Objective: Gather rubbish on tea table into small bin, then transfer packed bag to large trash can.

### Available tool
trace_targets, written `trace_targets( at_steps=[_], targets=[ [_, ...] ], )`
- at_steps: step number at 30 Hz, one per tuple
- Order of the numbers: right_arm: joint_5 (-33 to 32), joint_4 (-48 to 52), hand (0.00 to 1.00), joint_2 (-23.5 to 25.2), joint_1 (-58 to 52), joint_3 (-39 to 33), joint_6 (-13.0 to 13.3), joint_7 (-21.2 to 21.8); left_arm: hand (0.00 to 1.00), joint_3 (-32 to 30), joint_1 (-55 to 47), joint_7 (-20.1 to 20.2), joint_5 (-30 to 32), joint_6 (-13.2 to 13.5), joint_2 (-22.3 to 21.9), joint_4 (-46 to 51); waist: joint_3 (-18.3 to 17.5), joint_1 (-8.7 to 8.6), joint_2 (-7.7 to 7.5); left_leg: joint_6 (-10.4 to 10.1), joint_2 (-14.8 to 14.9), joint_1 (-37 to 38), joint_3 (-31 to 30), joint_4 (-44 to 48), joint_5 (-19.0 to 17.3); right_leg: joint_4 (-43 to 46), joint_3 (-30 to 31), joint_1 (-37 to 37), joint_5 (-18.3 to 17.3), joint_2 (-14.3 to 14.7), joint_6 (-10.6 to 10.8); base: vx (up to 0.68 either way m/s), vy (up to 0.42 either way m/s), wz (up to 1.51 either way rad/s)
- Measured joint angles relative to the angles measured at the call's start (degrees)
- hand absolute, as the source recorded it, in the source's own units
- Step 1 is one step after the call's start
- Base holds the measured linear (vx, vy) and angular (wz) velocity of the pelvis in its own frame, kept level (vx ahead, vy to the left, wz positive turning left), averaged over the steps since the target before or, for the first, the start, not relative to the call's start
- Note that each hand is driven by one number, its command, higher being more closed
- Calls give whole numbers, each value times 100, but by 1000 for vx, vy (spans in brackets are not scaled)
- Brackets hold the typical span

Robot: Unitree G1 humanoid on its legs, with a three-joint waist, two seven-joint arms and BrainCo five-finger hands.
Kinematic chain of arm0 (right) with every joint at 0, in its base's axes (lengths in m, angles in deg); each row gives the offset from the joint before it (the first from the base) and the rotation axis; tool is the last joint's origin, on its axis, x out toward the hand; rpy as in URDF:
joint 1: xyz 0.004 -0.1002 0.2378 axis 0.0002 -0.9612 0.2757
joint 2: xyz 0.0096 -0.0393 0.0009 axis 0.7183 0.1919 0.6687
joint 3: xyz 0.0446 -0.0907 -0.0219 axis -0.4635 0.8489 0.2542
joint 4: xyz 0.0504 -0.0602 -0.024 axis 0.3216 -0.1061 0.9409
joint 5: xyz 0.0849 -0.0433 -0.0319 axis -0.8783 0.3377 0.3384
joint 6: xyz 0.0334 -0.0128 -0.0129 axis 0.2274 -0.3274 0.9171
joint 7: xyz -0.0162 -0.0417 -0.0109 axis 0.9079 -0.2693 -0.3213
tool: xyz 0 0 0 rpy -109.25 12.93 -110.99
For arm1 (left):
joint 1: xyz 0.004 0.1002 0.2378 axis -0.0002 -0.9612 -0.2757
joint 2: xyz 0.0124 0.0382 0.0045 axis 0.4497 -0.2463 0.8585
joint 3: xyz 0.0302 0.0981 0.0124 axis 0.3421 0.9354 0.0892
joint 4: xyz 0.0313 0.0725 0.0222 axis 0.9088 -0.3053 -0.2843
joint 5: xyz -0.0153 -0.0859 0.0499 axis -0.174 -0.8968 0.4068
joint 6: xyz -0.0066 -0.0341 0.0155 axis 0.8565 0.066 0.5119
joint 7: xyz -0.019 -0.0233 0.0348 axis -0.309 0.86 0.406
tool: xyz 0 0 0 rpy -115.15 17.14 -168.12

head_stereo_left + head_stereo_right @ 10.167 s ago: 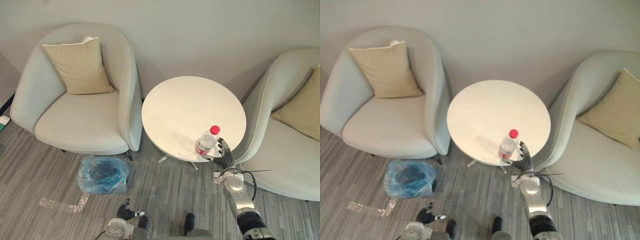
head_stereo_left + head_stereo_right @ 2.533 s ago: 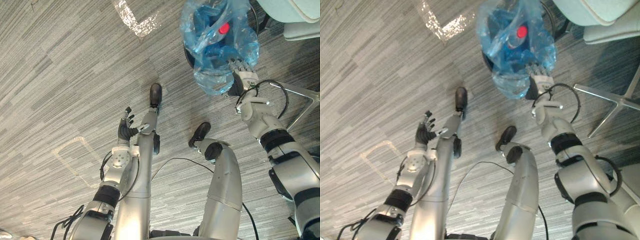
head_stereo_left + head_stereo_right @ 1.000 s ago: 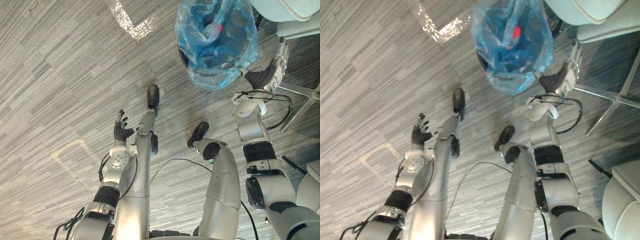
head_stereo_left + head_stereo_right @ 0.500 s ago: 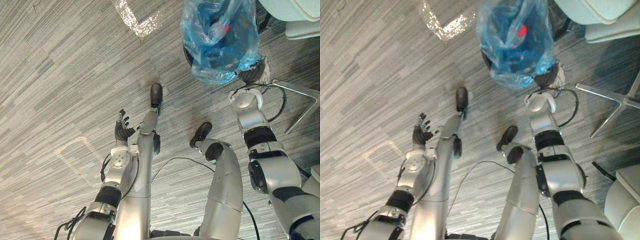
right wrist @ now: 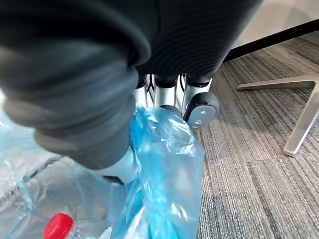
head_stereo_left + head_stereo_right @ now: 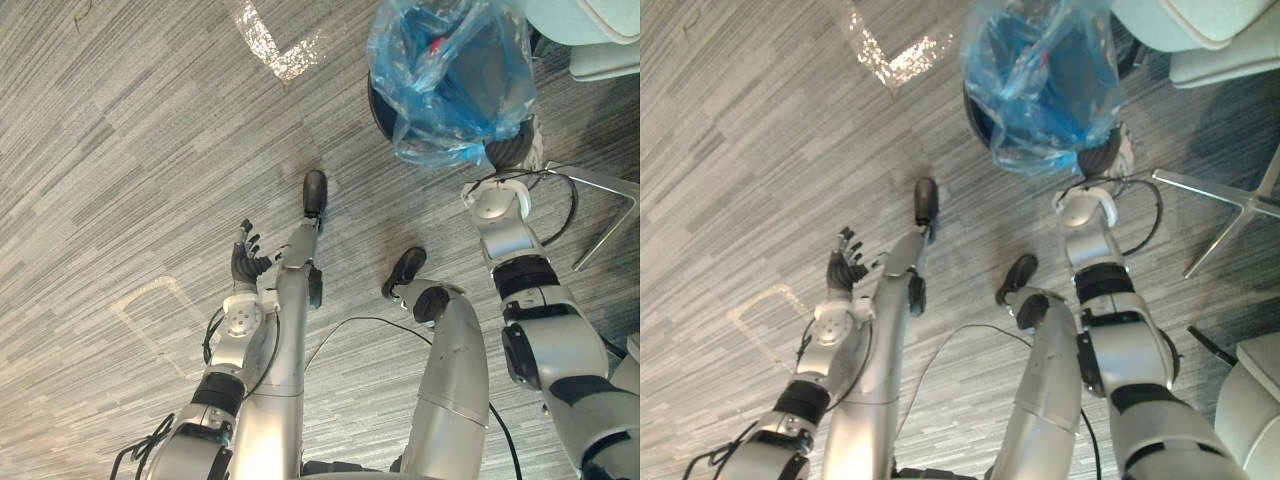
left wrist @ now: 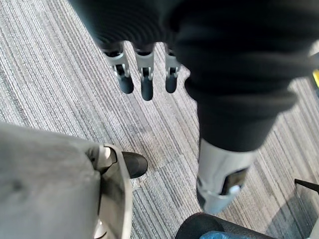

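The grey striped carpet floor [image 6: 120, 160] is occupied, near a pale upholstered armchair [image 6: 590, 30], by the small round black bin [image 6: 379, 106]. The translucent blue plastic bag [image 6: 450, 80] is seated in the bin, its crumpled, glossy top spread wide above the rim. The bag's near edge is met by the right hand [image 6: 508, 150]. In the right wrist view a fold of the film is pinched between the thumb and the fingers [image 5: 200, 110], a hold judged to be taken so that the liner can be gathered and lifted out for the large can. The left hand [image 6: 246, 262] is held over bare carpet, fingers spread and nothing grasped, presumably to leave the way free. A clear plastic bottle with a red cap [image 5: 58, 226] is seen lying inside the bag, so the table rubbish is judged to be collected.
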Motion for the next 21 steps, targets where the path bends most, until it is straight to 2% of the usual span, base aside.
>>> trace_targets(
  at_steps=[5, 8, 12, 16, 19, 21],
  targets=[
    [-549, 1175, 100, 476, -815, -256, 142, 35, 0, -52, -46, 114, 29, -161, -55, -287, -4, -33, -7, 7, 0, 492, -30, -111, -11, -102, -59, 508, 6, 8, -11, -64, 20, -1],
    [-897, 1854, 100, 887, -1448, -255, 359, 141, 0, -87, -257, 240, 191, -313, -109, -307, -8, -39, -8, -48, 72, 1027, 48, -421, -42, -359, -107, 1026, 24, 73, -21, -63, -9, 2],
    [-1335, 2569, 100, 1327, -2250, -233, 592, 418, 0, 41, -642, 398, 262, -426, -248, -155, -11, -57, -15, -24, 75, 1906, 205, -973, 155, -751, -123, 1784, 86, 84, 26, -15, -19, 3],
    [-1793, 3182, 100, 1610, -3077, -137, 831, 886, 0, 236, -866, 533, 377, -510, -394, 17, -36, -106, -46, -42, 67, 2767, 200, -1345, 218, -1226, -290, 2728, 153, 123, 46, 14, 2, 2],
    [-1902, 3338, 100, 1787, -3552, -2, 921, 1174, 0, 249, -1062, 643, 474, -514, -391, 151, -124, -149, -161, -50, 67, 3348, 217, -1556, 210, -1538, -319, 3330, 179, 181, 94, 58, -10, -3],
    [-2016, 3418, 100, 1906, -3885, 173, 962, 1401, 0, 277, -1237, 718, 495, -522, -364, 212, -331, -186, -296, -60, 65, 3749, 237, -1797, 204, -1780, -354, 3726, 193, 216, 116, 118, -27, -4]
  ],
)
